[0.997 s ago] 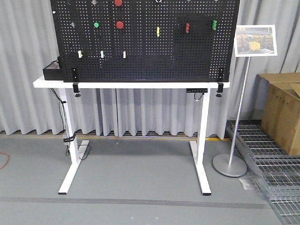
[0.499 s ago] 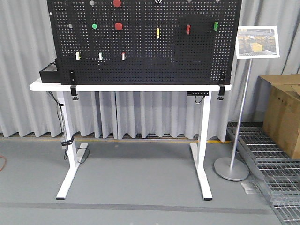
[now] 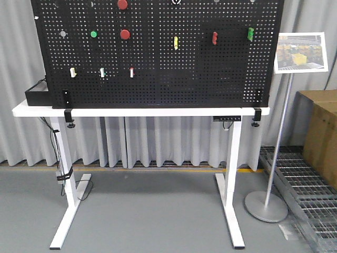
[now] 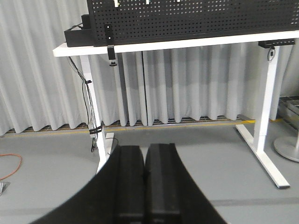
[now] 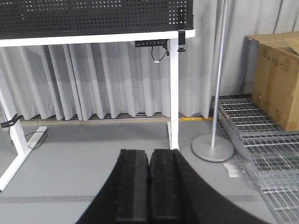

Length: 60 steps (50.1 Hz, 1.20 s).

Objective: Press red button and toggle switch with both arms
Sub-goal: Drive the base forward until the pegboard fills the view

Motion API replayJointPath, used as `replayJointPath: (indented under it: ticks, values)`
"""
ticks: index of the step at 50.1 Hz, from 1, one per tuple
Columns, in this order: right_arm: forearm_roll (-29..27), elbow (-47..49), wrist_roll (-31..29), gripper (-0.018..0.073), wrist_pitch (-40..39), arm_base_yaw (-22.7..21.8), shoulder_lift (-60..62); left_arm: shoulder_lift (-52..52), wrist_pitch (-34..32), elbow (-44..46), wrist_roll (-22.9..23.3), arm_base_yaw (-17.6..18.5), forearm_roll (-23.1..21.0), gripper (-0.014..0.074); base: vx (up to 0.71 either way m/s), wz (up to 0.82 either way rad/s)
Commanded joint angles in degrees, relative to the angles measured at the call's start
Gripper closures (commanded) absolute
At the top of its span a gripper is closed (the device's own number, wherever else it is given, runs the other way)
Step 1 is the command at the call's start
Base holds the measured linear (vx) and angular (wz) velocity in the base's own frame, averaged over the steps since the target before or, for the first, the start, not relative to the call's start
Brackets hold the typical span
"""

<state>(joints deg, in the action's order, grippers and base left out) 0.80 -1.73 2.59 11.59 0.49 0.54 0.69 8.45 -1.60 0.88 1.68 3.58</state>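
On a white table (image 3: 142, 112) stands a black pegboard (image 3: 158, 79). Two red buttons are mounted on it at the upper left, one (image 3: 125, 34) beside a green button (image 3: 93, 34) and another (image 3: 122, 4) at the frame's top. The toggle switch (image 3: 176, 1) is cut off by the top edge. My arms do not show in the front view. My left gripper (image 4: 145, 151) is shut and empty, low over the floor and far from the table. My right gripper (image 5: 149, 156) is also shut and empty, facing the table's right leg (image 5: 174, 93).
A sign on a metal stand (image 3: 279, 147) is right of the table, with a cardboard box (image 3: 321, 132) and floor grating (image 3: 305, 179) beyond. A black box (image 3: 36, 92) sits on the table's left end. Cables (image 3: 63, 174) hang on the left leg.
The table and pegboard have grown larger and dropped lower in the front view, so my base has moved closer to them.
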Motion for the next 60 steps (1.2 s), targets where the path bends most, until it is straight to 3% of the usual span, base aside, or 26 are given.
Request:
replayJointPath:
  ticks: [1, 60]
  values:
    - [0.2, -0.7, -0.5, 0.0562, -4.7, -0.1, 0.1, 0.2, -4.8, -1.6, 0.2, 0.2, -0.3, 0.0594, 0.37, 0.01]
    - [0.2, -0.7, -0.5, 0.0562, -4.6, -0.1, 0.1, 0.2, -4.8, -1.6, 0.2, 0.2, -0.3, 0.0594, 0.42, 0.01]
